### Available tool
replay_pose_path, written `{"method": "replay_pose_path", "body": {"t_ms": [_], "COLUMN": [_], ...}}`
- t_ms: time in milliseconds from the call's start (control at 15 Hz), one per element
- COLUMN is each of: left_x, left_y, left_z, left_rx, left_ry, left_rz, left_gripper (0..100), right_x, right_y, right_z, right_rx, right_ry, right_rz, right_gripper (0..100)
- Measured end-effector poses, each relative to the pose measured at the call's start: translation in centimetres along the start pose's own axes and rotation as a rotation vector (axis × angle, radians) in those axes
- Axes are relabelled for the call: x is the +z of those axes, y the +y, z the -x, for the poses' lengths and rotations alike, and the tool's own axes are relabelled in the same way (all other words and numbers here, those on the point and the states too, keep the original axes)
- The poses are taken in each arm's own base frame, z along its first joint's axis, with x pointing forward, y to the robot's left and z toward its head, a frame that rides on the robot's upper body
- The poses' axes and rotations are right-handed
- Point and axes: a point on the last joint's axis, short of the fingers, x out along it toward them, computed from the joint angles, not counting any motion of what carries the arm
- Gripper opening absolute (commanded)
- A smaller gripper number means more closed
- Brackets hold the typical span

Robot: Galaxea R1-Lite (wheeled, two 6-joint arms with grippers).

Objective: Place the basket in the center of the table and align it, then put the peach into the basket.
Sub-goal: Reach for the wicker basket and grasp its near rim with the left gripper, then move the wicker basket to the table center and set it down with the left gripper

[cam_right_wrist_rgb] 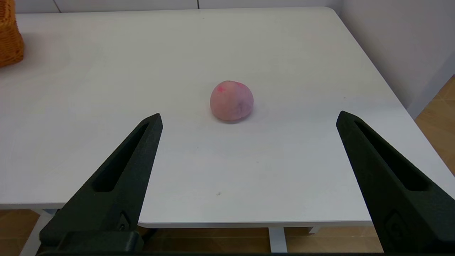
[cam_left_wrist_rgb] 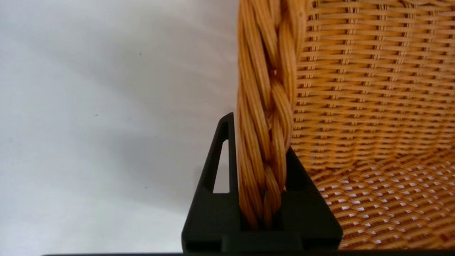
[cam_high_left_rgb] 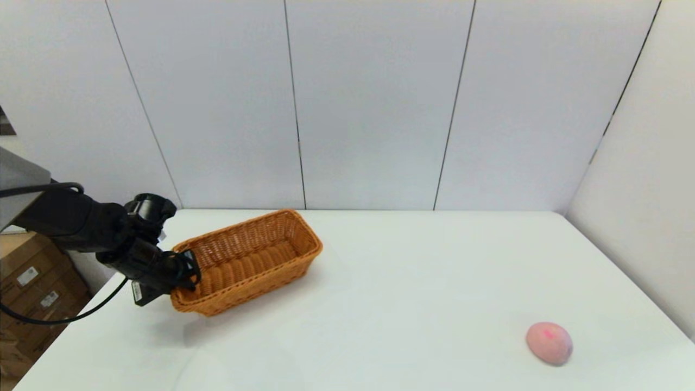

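The orange-brown wicker basket [cam_high_left_rgb: 251, 258] sits askew on the left part of the white table [cam_high_left_rgb: 391, 282], its near end tipped a little off the surface. My left gripper [cam_high_left_rgb: 184, 271] is shut on the braided rim [cam_left_wrist_rgb: 265, 117] of that near short end, one finger outside the wall and one inside. The pale pink peach [cam_high_left_rgb: 549, 342] lies alone near the table's front right. In the right wrist view the peach [cam_right_wrist_rgb: 231, 100] rests on the table well beyond my right gripper [cam_right_wrist_rgb: 249, 117], which hangs open past the front edge and holds nothing.
A white panelled wall runs behind the table and along its right side. Cardboard boxes [cam_high_left_rgb: 32, 282] are stacked on the floor off the table's left edge. The basket's corner [cam_right_wrist_rgb: 9, 35] shows far off in the right wrist view.
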Motion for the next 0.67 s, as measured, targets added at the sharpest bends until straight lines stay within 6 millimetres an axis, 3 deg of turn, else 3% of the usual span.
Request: {"method": "replay_pose_path", "body": {"t_ms": [400, 667], "left_x": [-0.6, -2.4], "left_y": [-0.7, -3.4], "left_z": [1.9, 3.6], "left_rx": [-0.193, -0.25], "left_ry": [0.146, 0.16], "left_rz": [-0.027, -0.143], "left_gripper": [0, 0], "right_x": [0.0, 0.0], "right_y": [0.0, 0.0], "right_z": [0.0, 0.0], "right_rx": [0.0, 0.0], "right_ry": [0.0, 0.0], "right_rz": [0.0, 0.0], "right_gripper": [100, 100]}}
